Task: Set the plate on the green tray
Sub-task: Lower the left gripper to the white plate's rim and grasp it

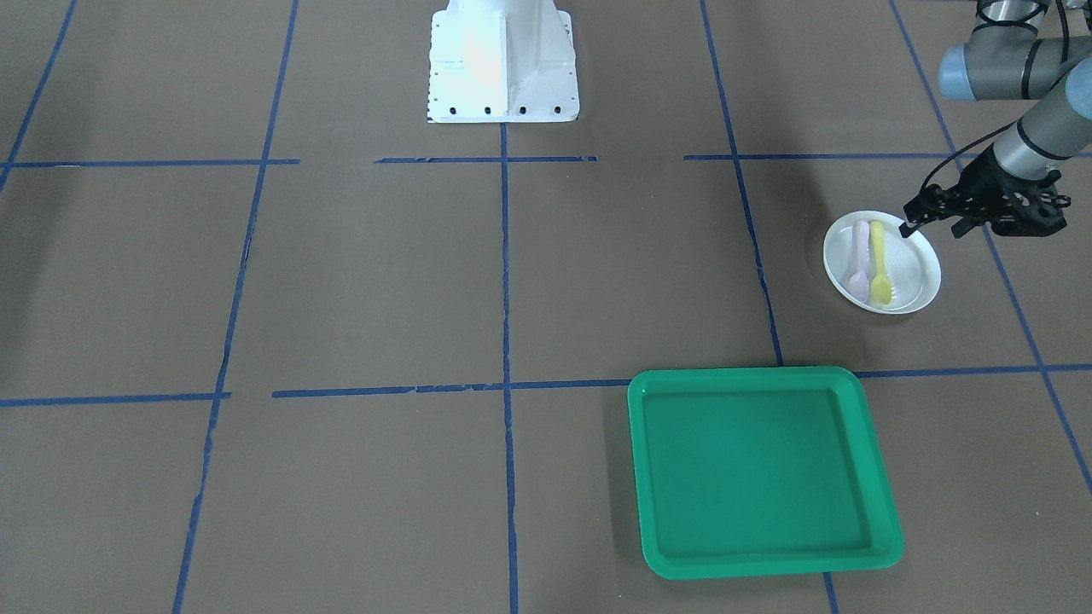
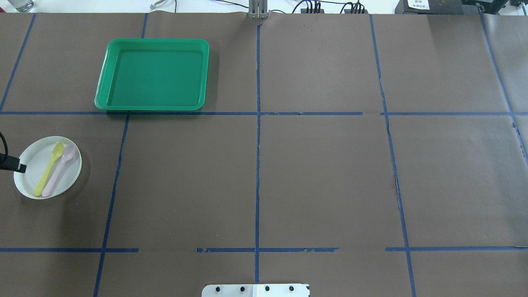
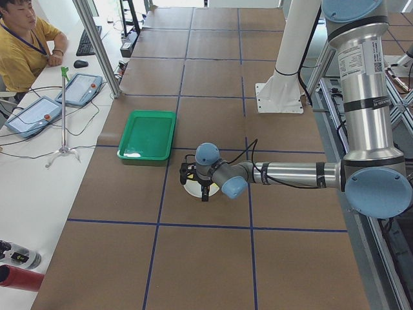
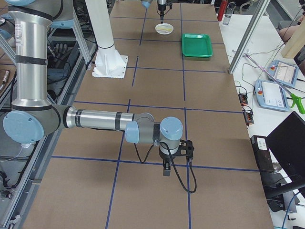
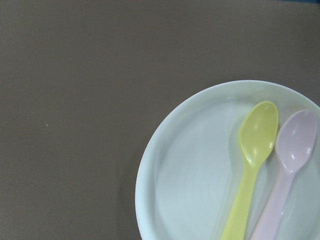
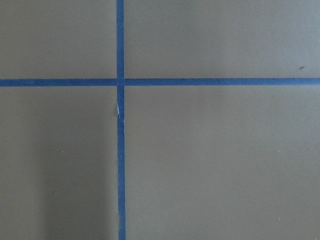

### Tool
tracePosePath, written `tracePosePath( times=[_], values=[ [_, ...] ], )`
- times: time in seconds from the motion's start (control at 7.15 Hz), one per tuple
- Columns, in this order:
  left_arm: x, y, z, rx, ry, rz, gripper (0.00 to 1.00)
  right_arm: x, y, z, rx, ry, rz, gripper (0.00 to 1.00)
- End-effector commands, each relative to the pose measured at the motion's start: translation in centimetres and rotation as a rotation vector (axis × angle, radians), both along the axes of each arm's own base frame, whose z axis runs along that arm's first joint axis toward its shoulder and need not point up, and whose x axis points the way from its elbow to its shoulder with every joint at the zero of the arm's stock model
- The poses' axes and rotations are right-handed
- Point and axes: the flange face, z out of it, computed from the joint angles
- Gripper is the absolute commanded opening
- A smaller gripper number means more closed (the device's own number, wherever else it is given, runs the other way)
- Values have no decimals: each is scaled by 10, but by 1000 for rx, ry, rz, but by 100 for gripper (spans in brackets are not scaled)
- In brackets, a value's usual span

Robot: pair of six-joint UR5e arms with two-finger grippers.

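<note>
Grasp step (front-facing view): left gripper (image 1: 934,228), jaws seemingly spread astride white plate (image 1: 911,266) rim at 1 o'clock; next: close, lift level, carry to green tray (image 1: 751,373) at 7 o'clock.

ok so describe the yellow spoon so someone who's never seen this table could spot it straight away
From the big green tray, look closer to the robot and further left for the small white plate. Two plastic spoons lie side by side on it; yours is the yellow spoon, left of the pale pink spoon from the robot's side.
</note>
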Motion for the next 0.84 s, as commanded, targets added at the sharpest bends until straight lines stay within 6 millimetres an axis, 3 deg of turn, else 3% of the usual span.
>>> tracePosePath(
  times=[0.0,0.7],
  values=[
    [5,3,9,-6,-20,2,100,0,0,0,0,0,0,100],
    [8,-3,26,-28,-41,-4,89,0,0,0,0,0,0,100]
  ],
)
